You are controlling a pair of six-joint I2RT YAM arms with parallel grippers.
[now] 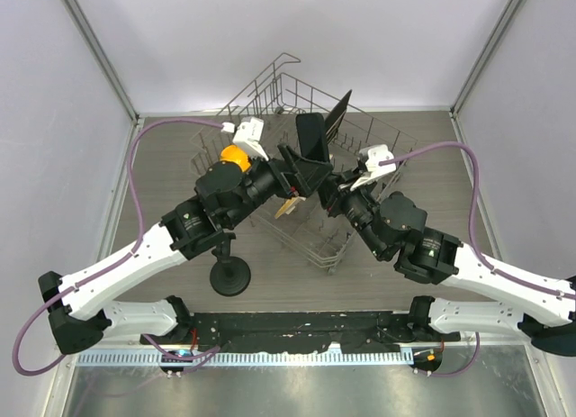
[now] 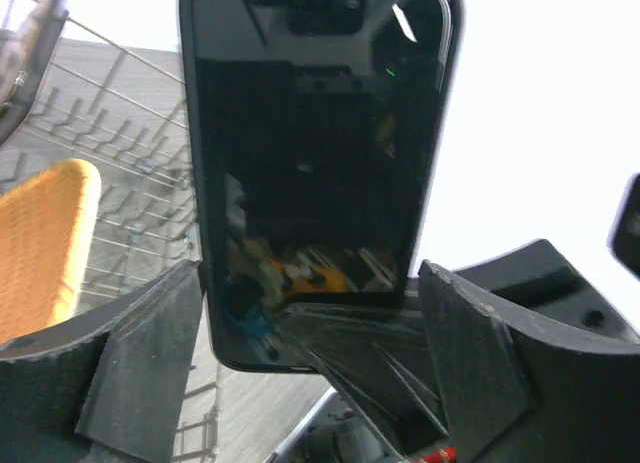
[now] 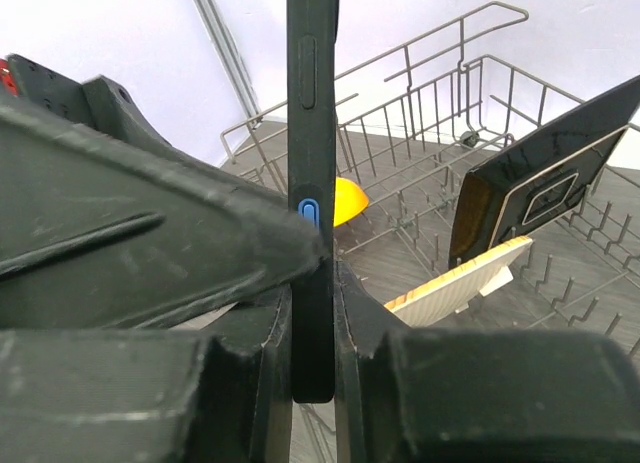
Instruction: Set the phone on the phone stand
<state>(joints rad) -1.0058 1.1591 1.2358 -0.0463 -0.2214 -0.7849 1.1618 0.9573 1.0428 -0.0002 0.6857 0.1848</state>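
Right gripper (image 3: 312, 328) fills the near view: jaws pinched nearly together on the phone (image 3: 312, 133), one pad on each flat face, low on the body. The phone stands upright and edge-on there, side buttons facing the camera.

Left gripper (image 2: 312, 318) is open around it. Its jaws are spread to the phone's width, with fingers (image 2: 140, 363) beside both long edges near the bottom end and the glossy screen facing the wrist camera. So only the right gripper holds the phone now.

The phone sits in the air over the middle of the wire rack (image 1: 279, 84), not touching it.

In the rack:
- a black board (image 3: 545, 178) leaning toward the far side
- an orange item (image 3: 348, 199) on the left side
- a pale wood-grain piece (image 3: 455, 283) near the centre, below the board

The phone stand (image 1: 229, 275) is outside the rack, off its near-left corner. It stands on its disc base on the table (image 1: 171, 178), beside the left arm and well apart from the phone.
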